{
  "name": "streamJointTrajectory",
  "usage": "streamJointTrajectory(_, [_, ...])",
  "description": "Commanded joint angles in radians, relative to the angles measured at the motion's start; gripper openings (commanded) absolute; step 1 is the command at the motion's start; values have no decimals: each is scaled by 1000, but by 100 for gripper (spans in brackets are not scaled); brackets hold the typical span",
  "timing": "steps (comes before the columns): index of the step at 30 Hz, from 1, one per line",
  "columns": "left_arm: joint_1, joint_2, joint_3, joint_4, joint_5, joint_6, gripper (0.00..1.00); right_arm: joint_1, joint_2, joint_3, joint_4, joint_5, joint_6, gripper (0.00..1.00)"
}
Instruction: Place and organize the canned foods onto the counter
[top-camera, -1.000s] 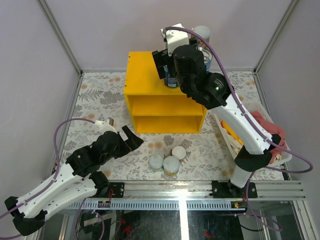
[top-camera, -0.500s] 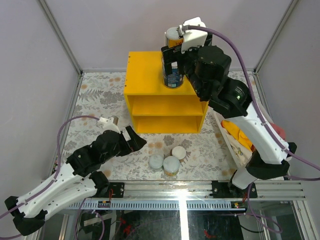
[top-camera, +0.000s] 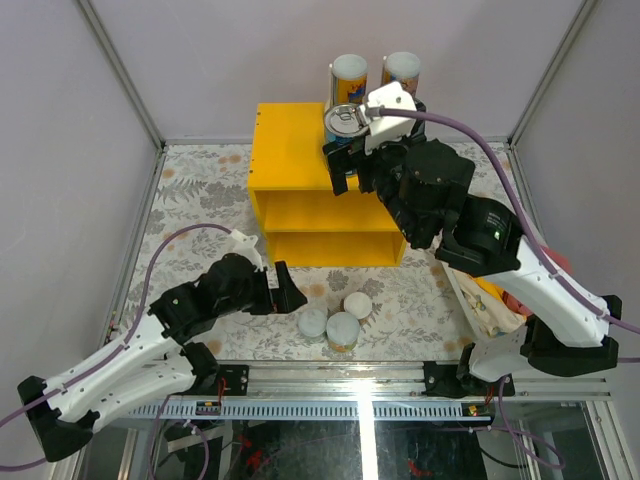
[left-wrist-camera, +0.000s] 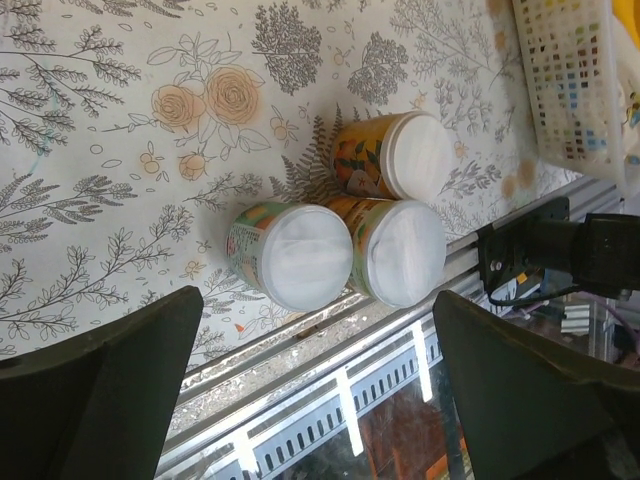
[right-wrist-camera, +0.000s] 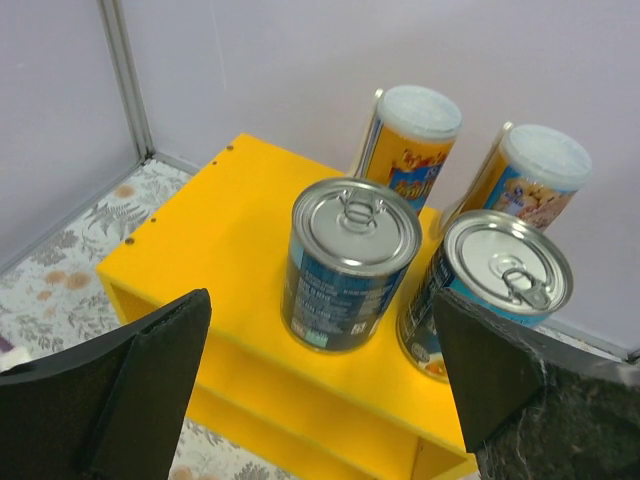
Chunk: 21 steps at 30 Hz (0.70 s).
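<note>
Black-shelled and white, the left arm (top-camera: 150, 345) reaches in from 7 o'clock over the floral-patterned worktop (top-camera: 200, 195). The left jaws stand wide apart with nothing between them, just short of three small cans.

In the left wrist view these three stand upright, packed close together near the worktop's near edge. A green-and-orange small can (left-wrist-camera: 290, 257) is at 9 o'clock of an orange small can (left-wrist-camera: 398, 252). A fruit-pictured orange small can (left-wrist-camera: 393, 157) stands at 12 o'clock of that one. All three have white lids, and their lettering is too small to read.

At 12 o'clock of this cluster stands the bright yellow box-shaped shelf unit (top-camera: 290, 150), its two open compartments facing the arms. Four cans stand upright on its flat top, toward the 3 o'clock end. A wide blue-labelled tin (right-wrist-camera: 350, 262) with a silver pull-tab lid has a second blue tin (right-wrist-camera: 495, 290) close at its 3 o'clock. Their white print is not legible.

Behind them at 12 o'clock are a tall yellow can (right-wrist-camera: 410, 135) with red lettering and a tall picture-labelled can (right-wrist-camera: 540, 175). Both are white-lidded, and neither label can be read.

The right arm (top-camera: 500, 240) arcs in from 4 o'clock. The right jaws are spread wide just in front of the tins and hold nothing. A white mesh basket (left-wrist-camera: 570, 90) sits at the worktop's 3 o'clock side.
</note>
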Motion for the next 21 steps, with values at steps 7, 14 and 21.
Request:
streamJointTrajectory(7, [-36,47,20,46,79,156,98,92,-101,-118,57,166,-6,98])
streamJointTrajectory(14, [-174,171,61,28,-68,164,97,100,-107,-120,63,197,-18,99])
streamJointTrajectory(21, [-261,260,91,0,-139,186,97,100,-104,-119,67,211,-28,99])
